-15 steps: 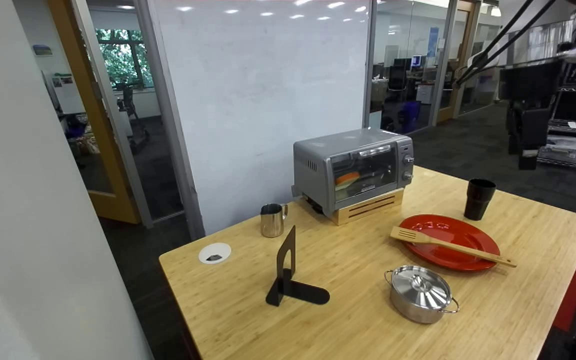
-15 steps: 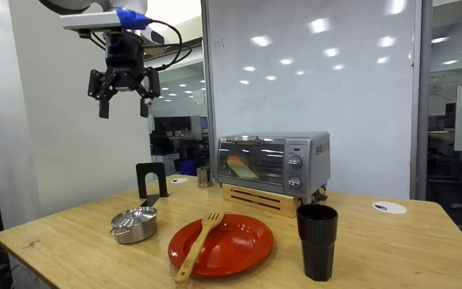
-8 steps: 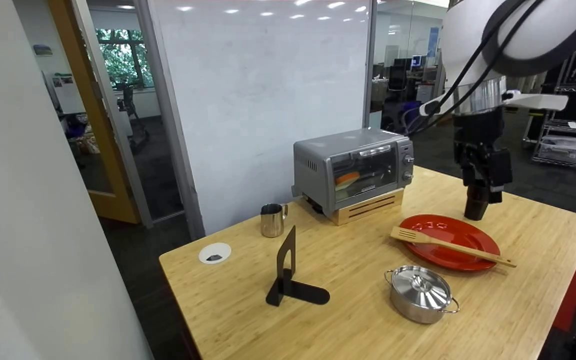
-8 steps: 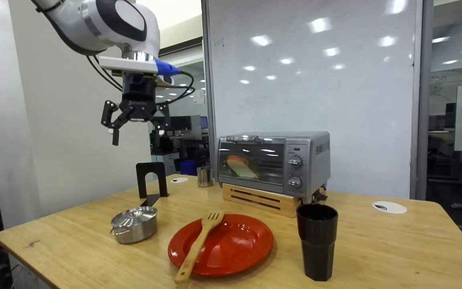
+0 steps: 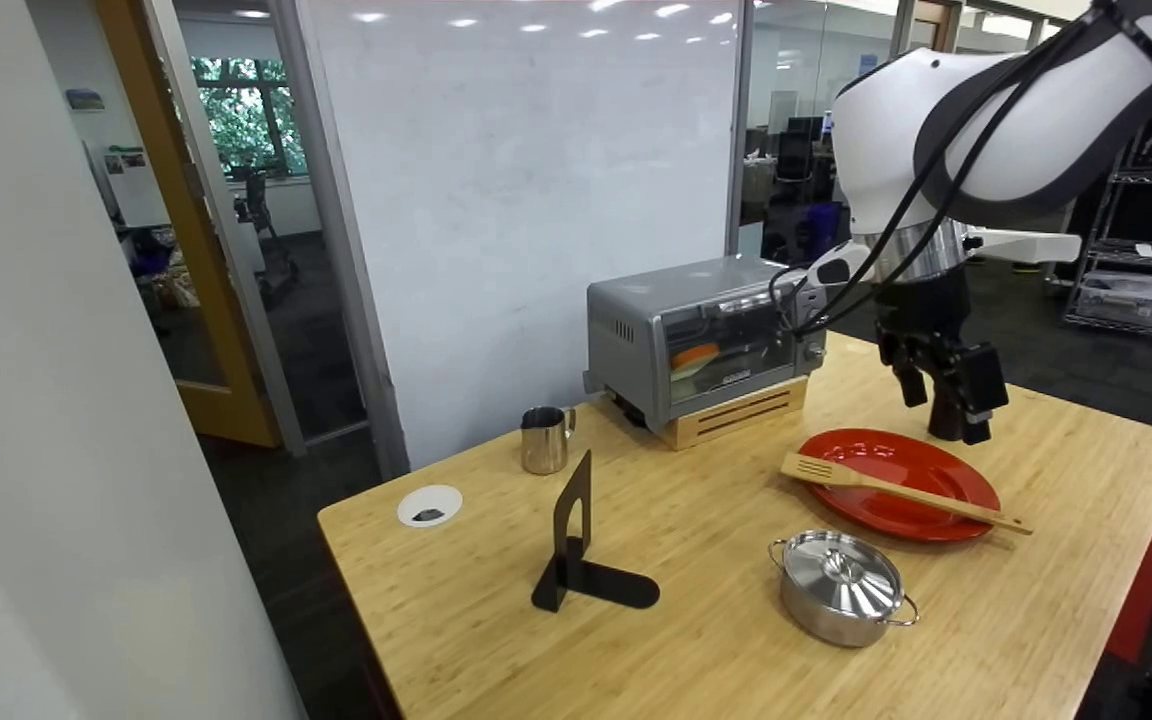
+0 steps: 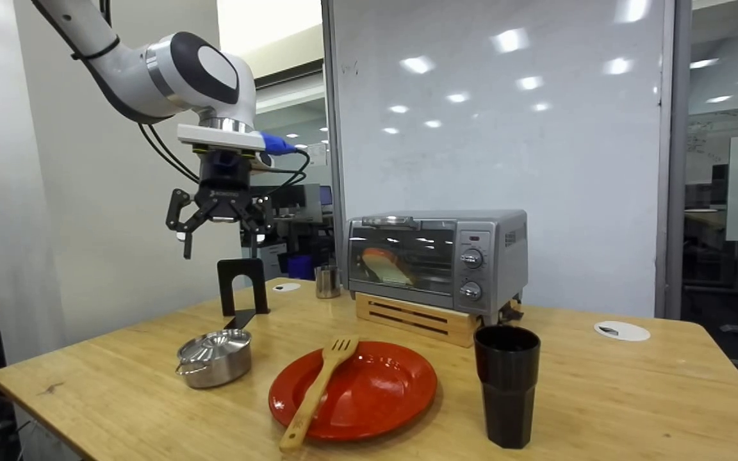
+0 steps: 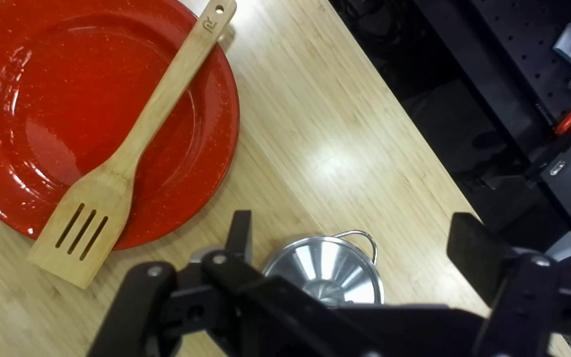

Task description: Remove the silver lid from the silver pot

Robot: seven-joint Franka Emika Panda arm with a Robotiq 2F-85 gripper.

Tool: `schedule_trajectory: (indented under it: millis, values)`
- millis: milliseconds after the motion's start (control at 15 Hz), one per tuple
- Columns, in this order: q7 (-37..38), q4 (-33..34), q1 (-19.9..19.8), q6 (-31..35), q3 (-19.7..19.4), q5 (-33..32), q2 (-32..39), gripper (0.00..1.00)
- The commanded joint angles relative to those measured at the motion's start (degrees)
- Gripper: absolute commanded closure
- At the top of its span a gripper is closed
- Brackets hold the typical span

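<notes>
Open air btwn claw point(image 6: 221, 248) & lid point(image 5: 841, 570); blk bookend point(image 6: 241, 267) & red plate point(image 6: 385, 390) nr pot point(image 5: 829, 625), diff. sides.

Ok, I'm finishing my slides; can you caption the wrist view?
Open end effector partly hiding the lidded silver pot, with a wooden spatula across the red plate.

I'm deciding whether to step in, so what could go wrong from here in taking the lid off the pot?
The silver lid offers only a small centre knob, so the open gripper might miss or slip. Coming down off-centre, it could catch a looped side handle and drag the silver pot. The wooden spatula lies across the red plate with both ends past the rim, so a bump might knock it off.
</notes>
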Motion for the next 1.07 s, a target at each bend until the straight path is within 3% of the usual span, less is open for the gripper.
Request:
schedule_trajectory:
  millis: [0, 133, 667, 1000]
  values:
    - [0.0, 0.1, -1.1, -0.1, 1.1, 0.0, 0.0, 0.0]
    - [-1.2, 0.3, -1.2, -0.3, 1.2, 0.0, 0.6, 0.0]
    - [-19.9, 2.2, 0.1, 4.1, 5.4, -2.5, 9.2, 0.0]
    - [-25.2, 2.9, 1.3, 4.3, 8.0, -10.2, 14.0, 0.0]
